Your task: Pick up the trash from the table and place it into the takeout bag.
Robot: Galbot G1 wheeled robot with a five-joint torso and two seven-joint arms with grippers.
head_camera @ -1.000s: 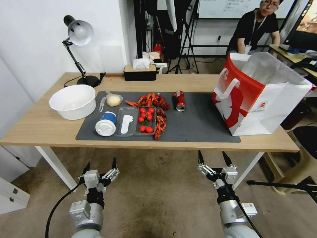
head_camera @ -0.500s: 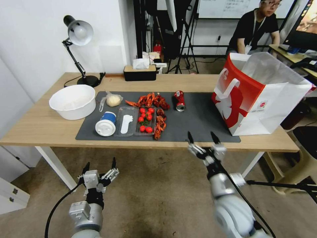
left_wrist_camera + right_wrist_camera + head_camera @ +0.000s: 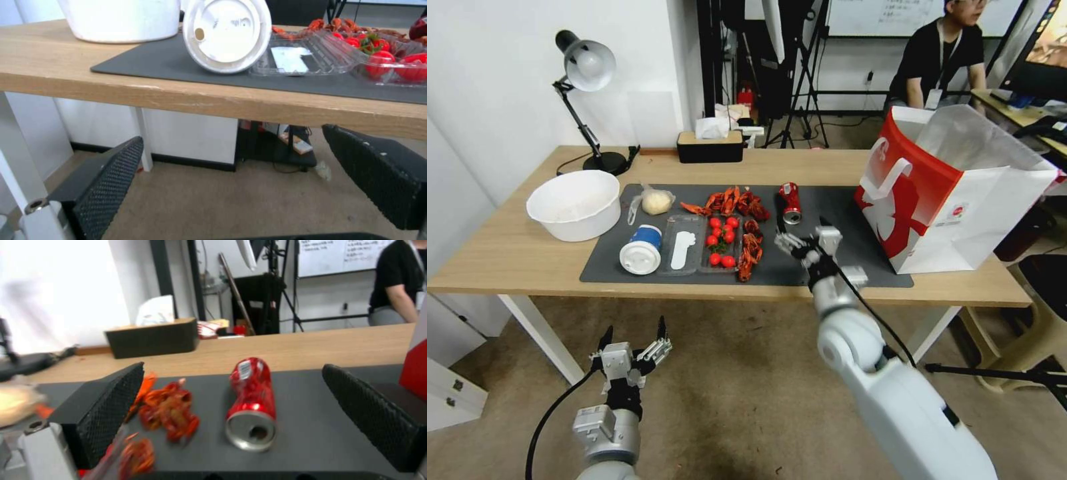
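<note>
We see the right gripper [image 3: 802, 233] over the dark mat [image 3: 820, 257], jaws wide apart and empty, pointed at the red can [image 3: 790, 203] just beyond it. From the wrist, the can [image 3: 251, 400] lies on its side between the two pads [image 3: 106, 408], open end toward us (dented along its body), with red crayfish shells [image 3: 168, 410] beside it. The bag [image 3: 954, 190] stands open at the table's [image 3: 507, 257] right end. The blue cup [image 3: 642, 249], the clear bag with the lump [image 3: 655, 201] and the white bowl [image 3: 575, 203] sit on the left side. The left gripper [image 3: 632, 339] hangs below the table edge, jaws spread, holding nothing.
</note>
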